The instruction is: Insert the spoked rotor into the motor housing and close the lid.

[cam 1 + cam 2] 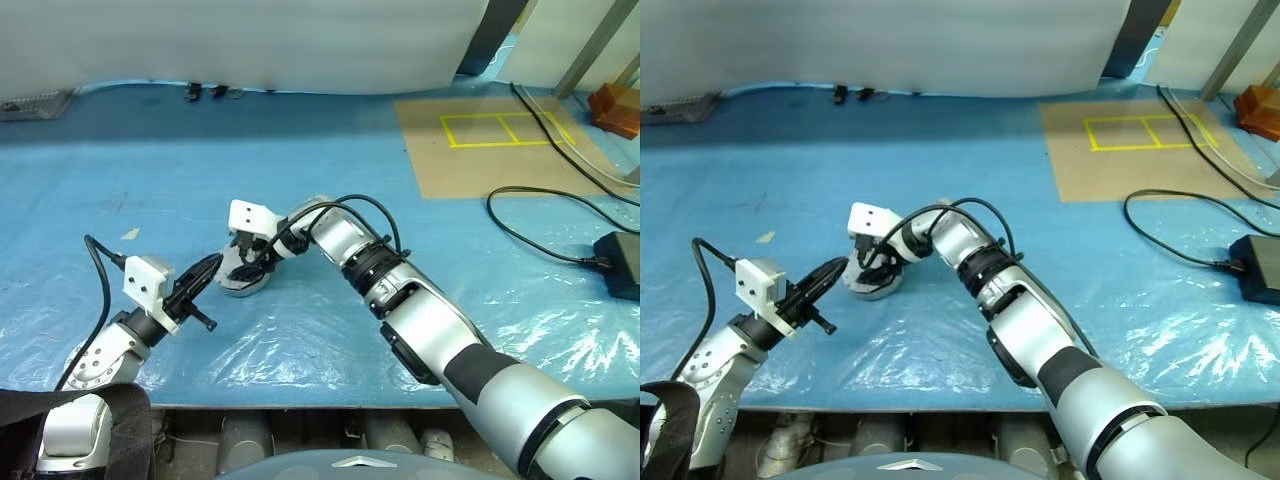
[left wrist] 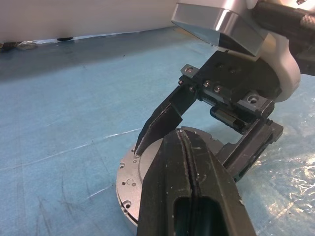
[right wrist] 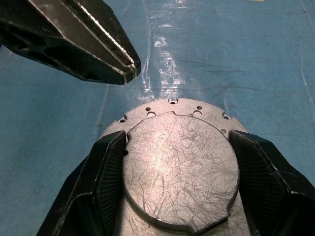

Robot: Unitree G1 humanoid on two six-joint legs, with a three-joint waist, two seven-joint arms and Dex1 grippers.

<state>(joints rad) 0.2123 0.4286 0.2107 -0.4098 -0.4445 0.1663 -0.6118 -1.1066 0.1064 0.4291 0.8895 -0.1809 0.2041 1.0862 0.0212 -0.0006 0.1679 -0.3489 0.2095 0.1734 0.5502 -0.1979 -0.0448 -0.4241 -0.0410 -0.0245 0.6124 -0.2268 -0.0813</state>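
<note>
Silver-grey jointed arms, black cables, white wrist boxes, black two-fingered tools [image 1: 205, 272].

Right two-fingered black gripper [image 3: 174, 162] straddles the round, scratched light-grey metal lid [image 3: 179, 169]; its fingers stand at the lid's two opposite sides, so no room is left there. Left black gripper [image 1: 207, 268], jaws closed to a point, hangs just beside the lid's far edge, blocking approach from that side. Beyond both claws the blue plastic-covered table [image 1: 300, 150] lies open. Well off to the right claw's outer side: black cable [image 1: 530, 235] and black box [image 1: 622, 262].
</note>
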